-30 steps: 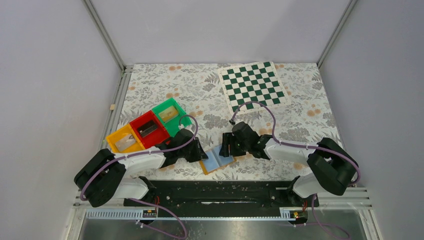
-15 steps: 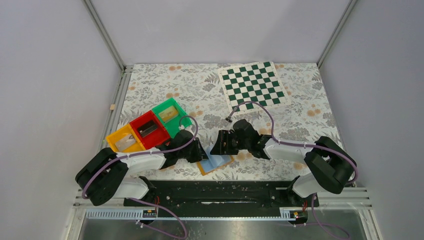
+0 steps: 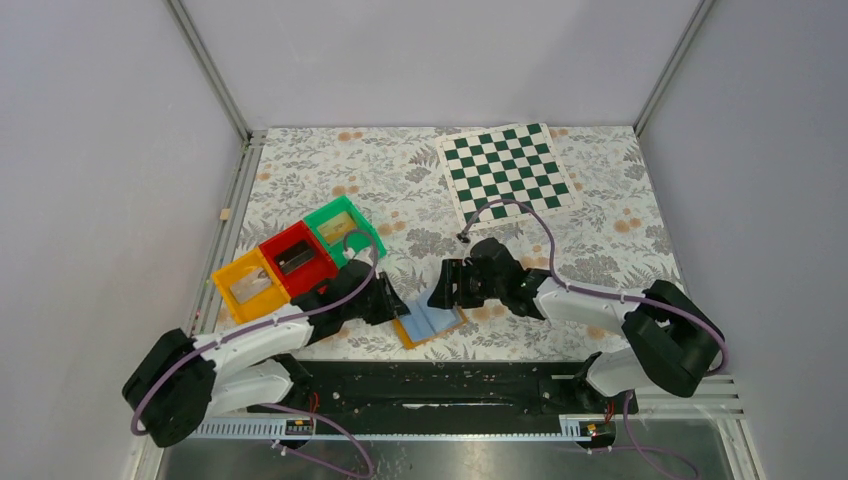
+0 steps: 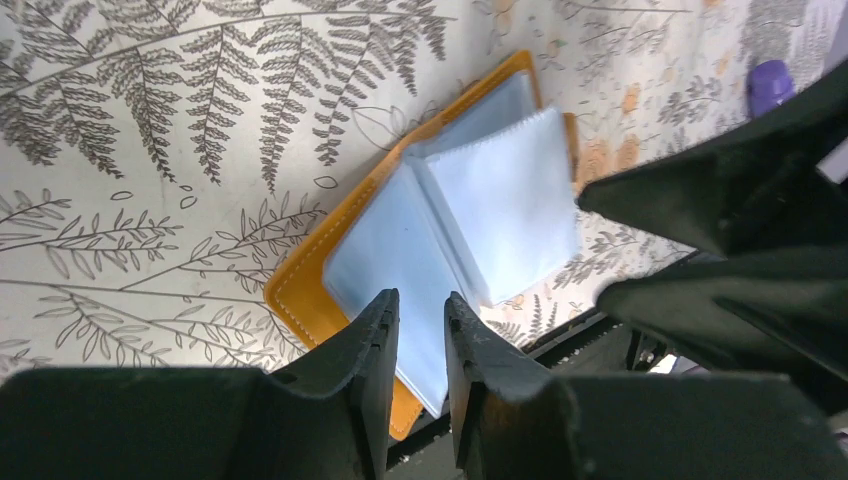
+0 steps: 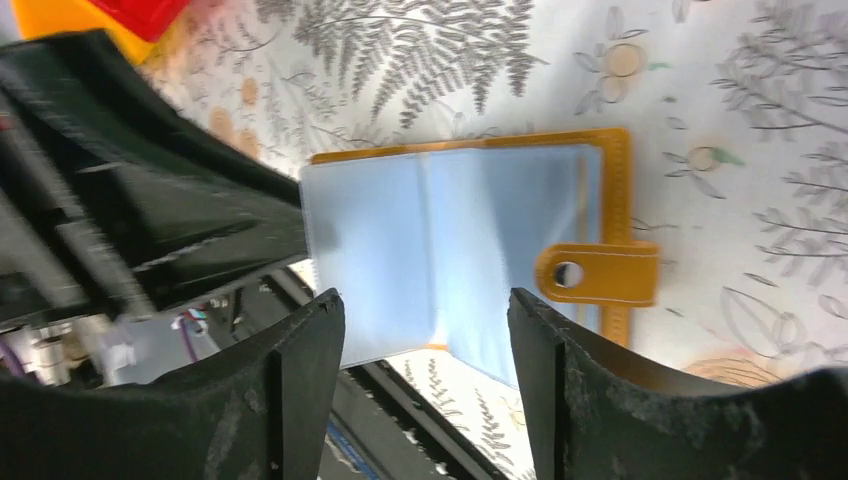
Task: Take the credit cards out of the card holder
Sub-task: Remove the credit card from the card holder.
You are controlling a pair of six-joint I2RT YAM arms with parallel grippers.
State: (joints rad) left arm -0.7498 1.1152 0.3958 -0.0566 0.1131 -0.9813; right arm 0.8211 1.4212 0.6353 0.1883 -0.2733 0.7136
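The card holder [image 3: 428, 322] lies open on the floral tablecloth near the front edge, orange-tan outside with pale-blue sleeves inside. It also shows in the left wrist view [image 4: 400, 255] and the right wrist view [image 5: 480, 225], with its snap tab [image 5: 597, 272] folded in. I cannot make out any cards in the sleeves. My left gripper [image 3: 390, 303] hovers over the holder's left edge, its jaws a narrow gap apart with nothing between them [image 4: 417, 305]. My right gripper [image 3: 441, 293] is open and empty over the holder's far right part [image 5: 425, 300].
A yellow-orange bin [image 3: 226, 275], a red bin [image 3: 276, 242] and a green bin [image 3: 322, 215] stand in a row left of the left gripper. A green-and-white chessboard [image 3: 507, 172] lies at the back right. The black base rail [image 3: 430, 378] runs just in front of the holder.
The right gripper moved left over the holder, then drew back slightly. The left arm's elbow dropped down and to the left while its gripper stayed at the holder's left edge.
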